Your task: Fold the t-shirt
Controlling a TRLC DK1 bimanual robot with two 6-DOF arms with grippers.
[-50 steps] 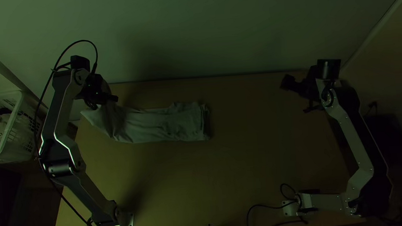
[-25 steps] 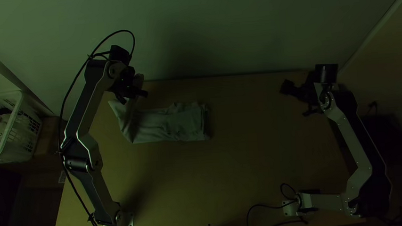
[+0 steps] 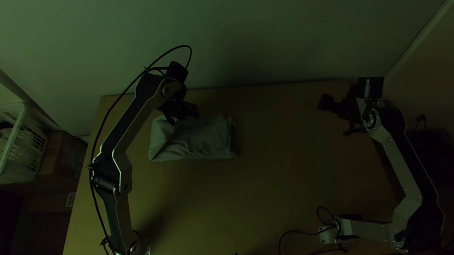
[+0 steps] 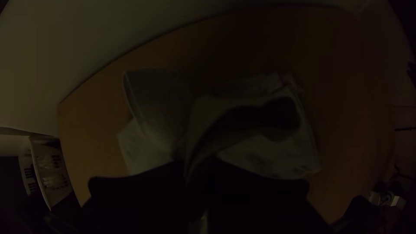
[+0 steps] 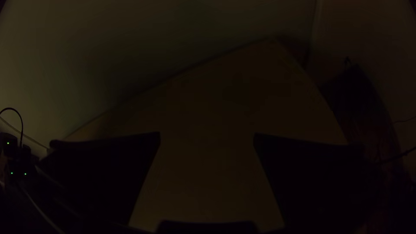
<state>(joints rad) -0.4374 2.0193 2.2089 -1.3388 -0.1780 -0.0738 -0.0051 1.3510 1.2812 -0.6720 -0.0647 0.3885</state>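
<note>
- Looking down on the table (image 3: 285,193), we found the t-shirt (image 3: 196,145) left of centre in the upper half of the frame, gathered into a compact, roughly oblong bundle.
- Our left gripper (image 4: 196,168) was over the bundle's upper left part in the top view, its jaws clamped on the cloth; the left wrist view showed a raised, curling flap running in between them.
- Our right gripper (image 5: 207,135) stood well apart from the shirt, at the upper right of the top view, with its jaws wide apart and nothing between them.
- We judged the folding well along: the shirt lay in layers, and the step in hand seemed to be bringing one end over the rest.
- As we reckoned it, we had left to lay that flap flat, let go and square the edges. The bundle's left side looked slanted and its surface creased, so the flap could have ended up skewed or rumpled.
</note>
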